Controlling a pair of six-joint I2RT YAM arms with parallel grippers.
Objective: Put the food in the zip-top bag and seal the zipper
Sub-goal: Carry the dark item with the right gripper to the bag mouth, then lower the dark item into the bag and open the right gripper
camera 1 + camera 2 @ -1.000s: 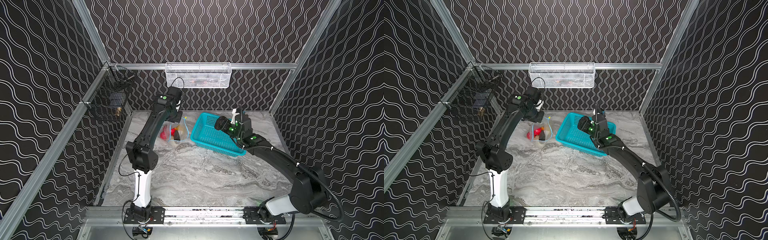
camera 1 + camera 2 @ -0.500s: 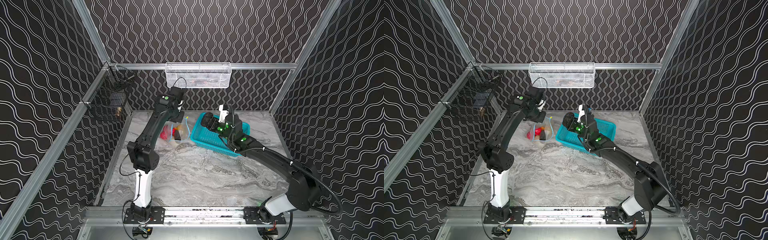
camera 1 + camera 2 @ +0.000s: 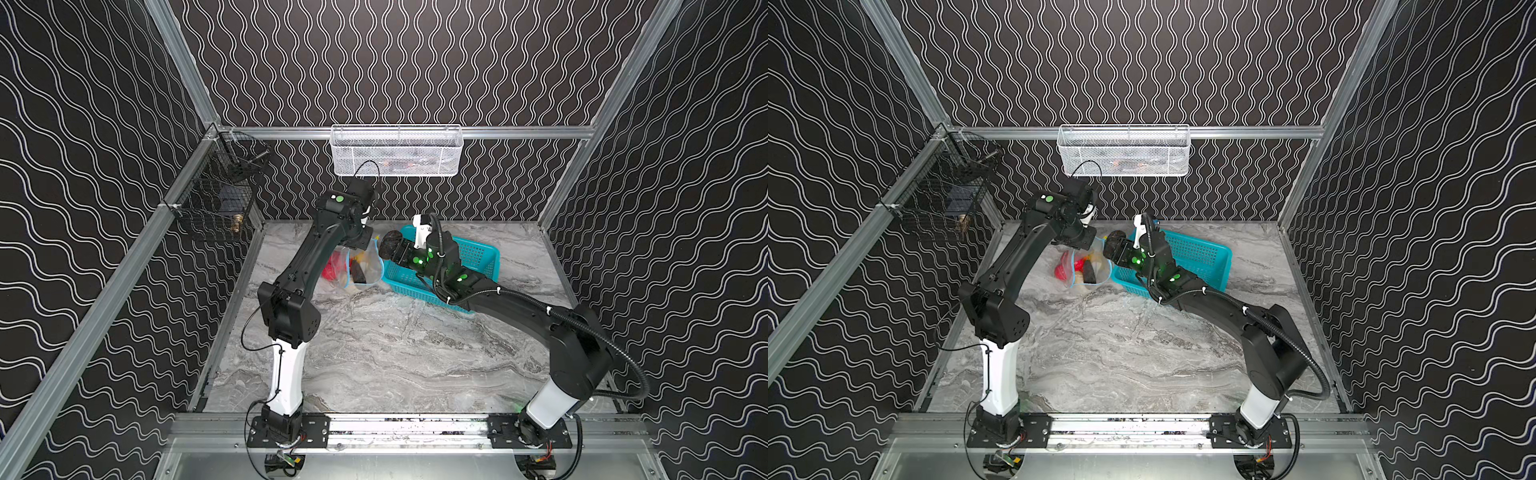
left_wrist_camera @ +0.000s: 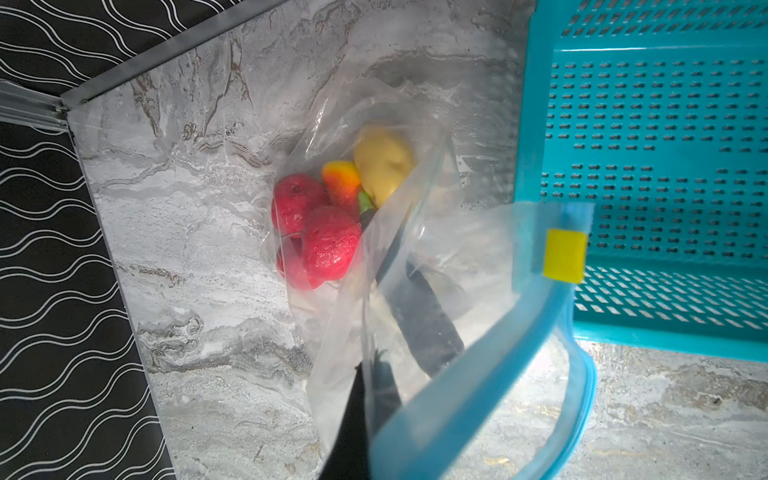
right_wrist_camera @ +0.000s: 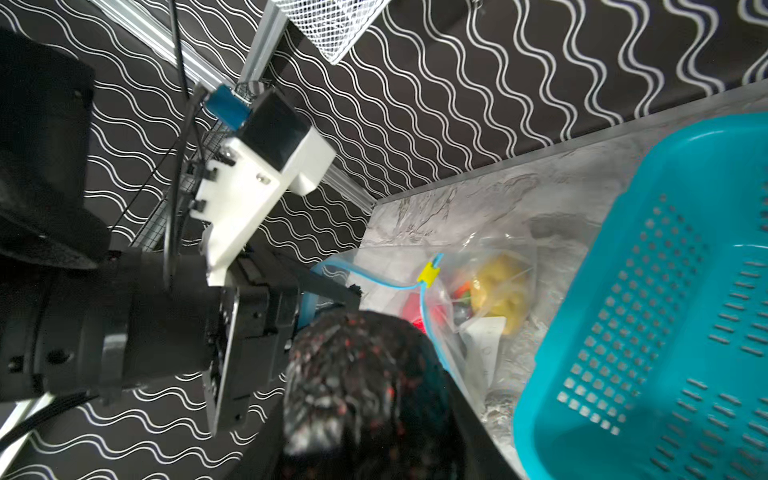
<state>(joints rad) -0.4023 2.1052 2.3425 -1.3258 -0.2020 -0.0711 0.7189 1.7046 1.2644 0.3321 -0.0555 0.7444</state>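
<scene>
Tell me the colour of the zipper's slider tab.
Yellow: the slider tab shows best in the left wrist view.

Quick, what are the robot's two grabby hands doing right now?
Left gripper: closed, pinching the zip-top bag at its mouth edge.
Right gripper: closed on a dark red-speckled toy food.

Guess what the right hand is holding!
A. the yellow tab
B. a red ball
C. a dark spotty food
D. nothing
C: the right hand is closed on a dark speckled food, close to the bag.
</scene>
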